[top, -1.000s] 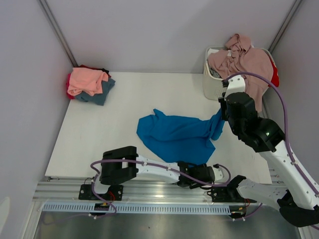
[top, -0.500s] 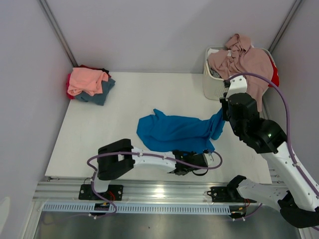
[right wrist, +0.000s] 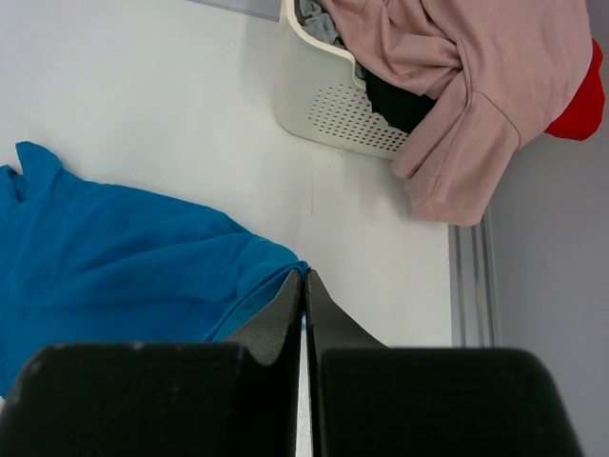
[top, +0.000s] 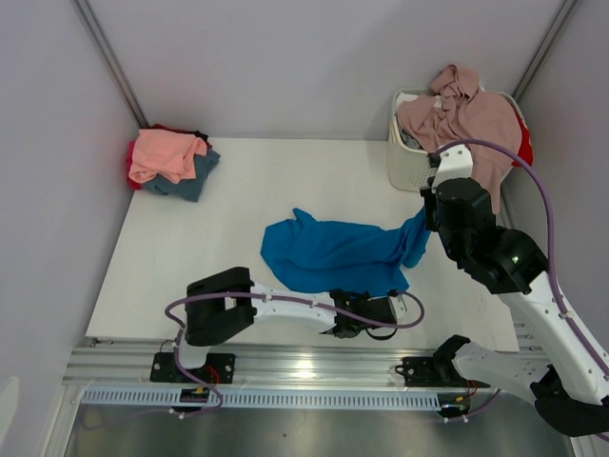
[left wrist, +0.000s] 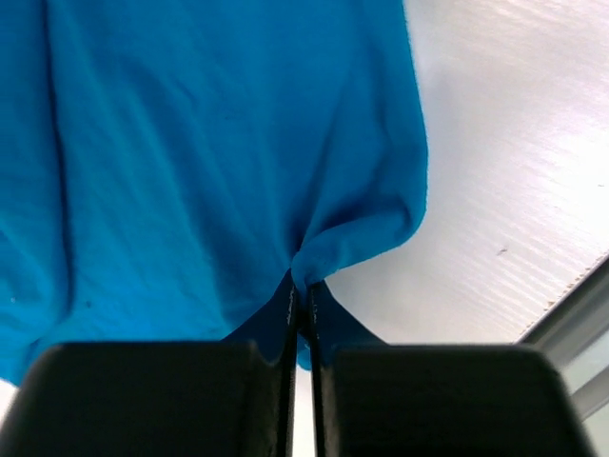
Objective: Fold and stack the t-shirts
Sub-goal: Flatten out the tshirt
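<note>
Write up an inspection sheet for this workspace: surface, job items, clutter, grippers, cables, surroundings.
Surface: white table, flat.
Job's things: bright blue t-shirt crumpled mid-table; stack of shirts at the far left corner, salmon pink on top; mauve-pink shirt draped over the white basket at the far right, red and dark cloth beside it.
Clutter: nothing seen.
Grippers: left gripper shut on the blue shirt's near edge; right gripper shut on its right edge.
Cables: purple cables looped along both arms.
Surroundings: grey walls; metal rail at the near edge.
</note>
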Robot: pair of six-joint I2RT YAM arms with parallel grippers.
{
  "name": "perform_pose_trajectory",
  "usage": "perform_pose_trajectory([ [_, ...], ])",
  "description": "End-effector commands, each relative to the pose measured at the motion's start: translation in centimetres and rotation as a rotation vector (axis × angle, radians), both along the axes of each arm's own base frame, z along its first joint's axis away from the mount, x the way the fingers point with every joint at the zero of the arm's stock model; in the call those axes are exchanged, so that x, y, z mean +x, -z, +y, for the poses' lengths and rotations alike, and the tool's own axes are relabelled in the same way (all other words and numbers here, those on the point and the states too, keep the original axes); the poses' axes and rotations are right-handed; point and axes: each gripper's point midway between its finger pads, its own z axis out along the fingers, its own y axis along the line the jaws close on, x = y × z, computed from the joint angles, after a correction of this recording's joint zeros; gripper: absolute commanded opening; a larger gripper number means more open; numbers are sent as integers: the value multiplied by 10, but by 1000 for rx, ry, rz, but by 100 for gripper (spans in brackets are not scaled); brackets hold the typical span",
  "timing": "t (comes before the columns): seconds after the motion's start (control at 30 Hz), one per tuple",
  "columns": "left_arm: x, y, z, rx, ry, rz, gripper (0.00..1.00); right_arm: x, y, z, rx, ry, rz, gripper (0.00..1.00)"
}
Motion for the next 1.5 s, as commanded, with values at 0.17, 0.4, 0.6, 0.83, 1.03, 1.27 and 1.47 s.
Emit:
perform_pose_trajectory([
  [0.17, 53, -97, 34, -130, -158, -131, 1, -1, -17, -12, 9, 47, -63, 0],
  [0.4, 85, -183, 77, -203, -266, -255, 1, 1, -17, -16, 9, 69, -72, 0],
  [0.6, 113, -259, 131, -266, -415, -368, 1, 0, -24, -27, -30, 97, -98, 0],
  [0.83, 145, -351, 274, -310, -808, -665, 1, -3, -36, -48, -63, 176, -151, 0],
  [1.03, 129, -375, 346, -417, -1039, -764, 1, -10, -57, -77, -58, 305, -239, 0],
  [1.27, 96, -394, 390, -569, -1155, -898, 1, -37, -90, -124, 63, 476, -450, 0],
  [1.47, 75, -409, 404, -663, -1144, -890, 1, -50, -125, -129, 180, 451, -592, 0],
])
